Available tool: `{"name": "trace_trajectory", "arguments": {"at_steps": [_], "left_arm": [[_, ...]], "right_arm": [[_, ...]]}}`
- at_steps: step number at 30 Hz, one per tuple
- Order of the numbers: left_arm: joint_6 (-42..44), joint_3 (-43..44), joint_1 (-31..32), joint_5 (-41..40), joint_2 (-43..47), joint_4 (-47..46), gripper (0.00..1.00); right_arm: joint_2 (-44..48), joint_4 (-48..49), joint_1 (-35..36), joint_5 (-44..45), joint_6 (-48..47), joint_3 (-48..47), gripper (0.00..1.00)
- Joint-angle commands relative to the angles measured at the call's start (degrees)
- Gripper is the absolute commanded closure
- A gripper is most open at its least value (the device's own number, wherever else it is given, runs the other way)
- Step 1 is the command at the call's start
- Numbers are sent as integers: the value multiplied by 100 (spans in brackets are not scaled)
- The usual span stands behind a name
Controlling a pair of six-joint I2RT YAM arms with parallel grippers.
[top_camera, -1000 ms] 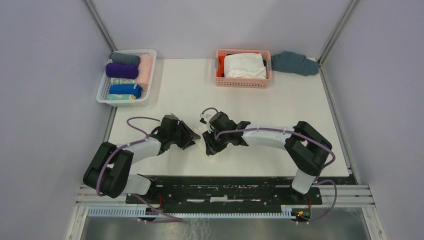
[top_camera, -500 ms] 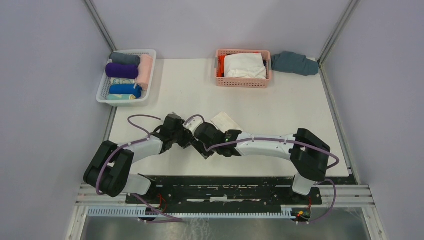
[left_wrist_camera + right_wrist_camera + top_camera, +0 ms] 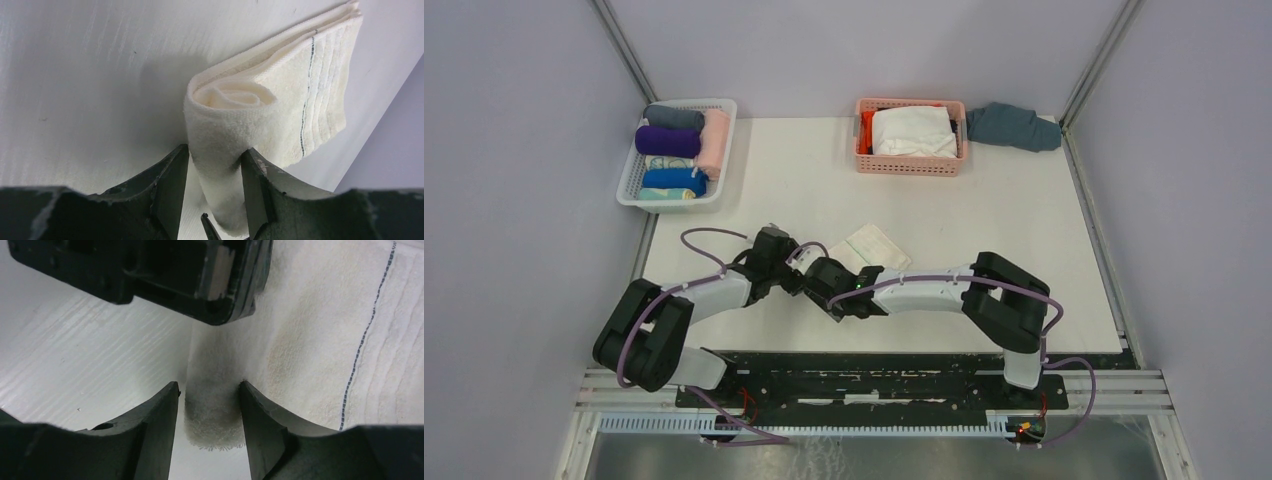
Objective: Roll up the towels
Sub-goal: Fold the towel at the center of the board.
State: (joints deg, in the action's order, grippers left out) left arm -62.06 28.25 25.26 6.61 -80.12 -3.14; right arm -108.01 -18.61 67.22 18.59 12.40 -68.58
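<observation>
A cream towel (image 3: 871,246) with a thin blue stripe lies on the white table, flat at its far right part and rolled at its near left end. The roll shows in the left wrist view (image 3: 230,100) and the right wrist view (image 3: 215,410). My left gripper (image 3: 792,274) (image 3: 215,155) is shut on one end of the roll. My right gripper (image 3: 816,282) (image 3: 209,390) is part open around the opposite end. The two grippers face each other nose to nose, and the left gripper's body (image 3: 150,270) fills the top of the right wrist view.
A white basket (image 3: 629,190) at the back left holds several rolled towels. A pink basket (image 3: 911,165) at the back middle holds a folded white towel (image 3: 912,130). A grey-blue towel (image 3: 1014,125) lies in the back right corner.
My right gripper has moved left, up against the left gripper. The towel lies spread flat behind them with its near end rolled.
</observation>
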Motion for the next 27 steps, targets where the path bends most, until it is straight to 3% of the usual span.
{"name": "trace_trajectory", "arguments": {"at_steps": [1,7,13,19,27], "left_arm": [[38,-156,10,-501,-319,798,48],[60,-30,9,-511,-434,829,44],[152,252,4,-608,-702,922,43],[15,88,-8,-570,-672,1077,52],[-24,-274,-8,-771,460,1919,57]], "right_arm": [[-118,-274,6,288,210,236,44],[-313,-428,6,320,339,426,52],[-144,-212,-15,-1,346,744,75],[226,289,-185,-990,243,1131,95],[587,907,-423,-2899,164,1510,98]]}}
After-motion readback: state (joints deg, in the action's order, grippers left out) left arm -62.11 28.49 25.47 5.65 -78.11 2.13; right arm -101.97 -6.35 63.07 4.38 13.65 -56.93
